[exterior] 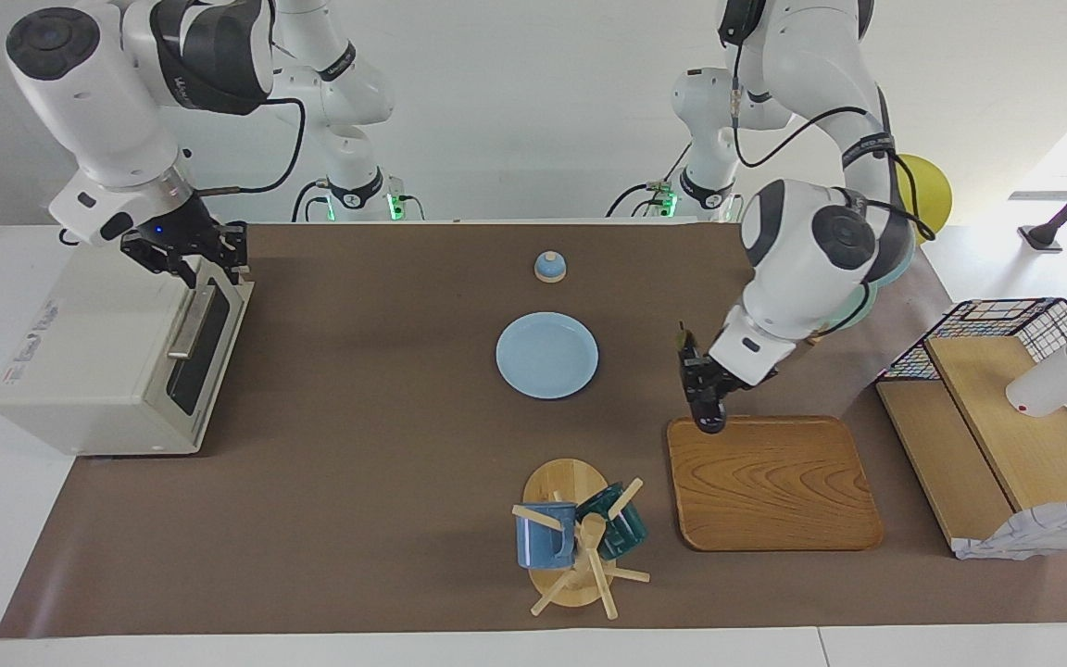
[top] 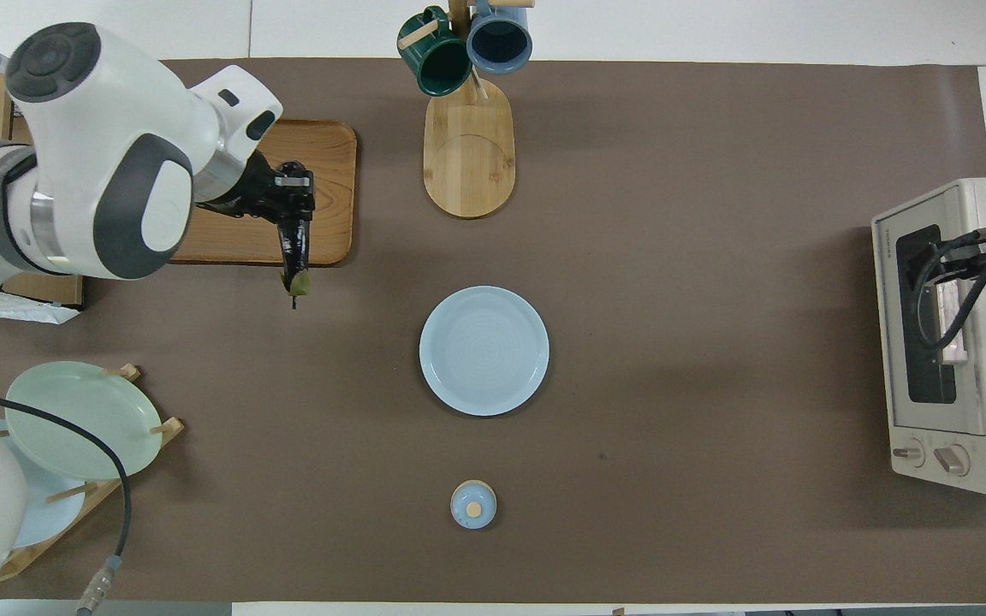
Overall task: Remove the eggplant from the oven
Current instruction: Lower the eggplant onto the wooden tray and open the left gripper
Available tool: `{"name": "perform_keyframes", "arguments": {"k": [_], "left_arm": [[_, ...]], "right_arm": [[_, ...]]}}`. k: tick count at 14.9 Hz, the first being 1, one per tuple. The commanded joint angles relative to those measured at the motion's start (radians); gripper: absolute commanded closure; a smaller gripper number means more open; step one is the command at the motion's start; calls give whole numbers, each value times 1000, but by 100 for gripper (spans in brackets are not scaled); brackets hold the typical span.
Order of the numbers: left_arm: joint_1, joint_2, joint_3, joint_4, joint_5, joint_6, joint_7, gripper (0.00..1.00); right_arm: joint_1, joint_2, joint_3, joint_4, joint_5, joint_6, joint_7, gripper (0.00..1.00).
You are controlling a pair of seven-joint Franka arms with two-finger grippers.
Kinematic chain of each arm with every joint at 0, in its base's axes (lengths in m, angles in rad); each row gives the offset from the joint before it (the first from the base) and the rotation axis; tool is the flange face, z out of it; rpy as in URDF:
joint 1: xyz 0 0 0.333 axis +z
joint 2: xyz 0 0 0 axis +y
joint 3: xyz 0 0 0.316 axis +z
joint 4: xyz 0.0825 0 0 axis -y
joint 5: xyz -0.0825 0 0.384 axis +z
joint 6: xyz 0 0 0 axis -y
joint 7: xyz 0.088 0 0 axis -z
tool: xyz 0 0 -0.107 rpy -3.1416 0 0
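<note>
The eggplant [exterior: 702,394] is slim and dark, with its green stem pointing toward the robots. My left gripper [exterior: 711,382] is shut on it and holds it in the air over the wooden tray's [exterior: 774,491] edge nearest the robots. In the overhead view the eggplant [top: 295,252] hangs from the left gripper [top: 288,198] across the tray's [top: 326,154] rim. The cream-white oven [exterior: 98,352] stands at the right arm's end of the table, its dark glass door looking shut. My right gripper [exterior: 189,252] is at the top edge of the oven's [top: 972,428] door, above the bar handle.
A light blue plate [exterior: 546,355] lies mid-table, with a small blue lidded pot [exterior: 550,267] nearer the robots. A wooden mug tree [exterior: 575,537] with two mugs stands beside the tray. A wire basket and wooden shelf [exterior: 1006,435] stand at the left arm's end.
</note>
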Motion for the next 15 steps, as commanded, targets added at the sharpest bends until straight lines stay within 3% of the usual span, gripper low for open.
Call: {"name": "perform_keyframes", "arguments": {"k": [1,3,5,11,15], "left_arm": [[59,83,-10,36,44,59,82,100],[69,187,-9,116,73,107,91,100],[94,233,-10,132,108,162,94,100],[114,235,-10,95,121,228,134,100],[118,235,-10,93,128,237,151,100]], "right_arm": [[-4,13,3,21,37,-8,9,0],[-1,-2,3,7,40,-12,10,0],[48,-25,-11,-2,34,-13,29,0],[73,-96,-58,-83,28,-2,39,0],[88,-95,-66,-89,36,19,64,0]]}}
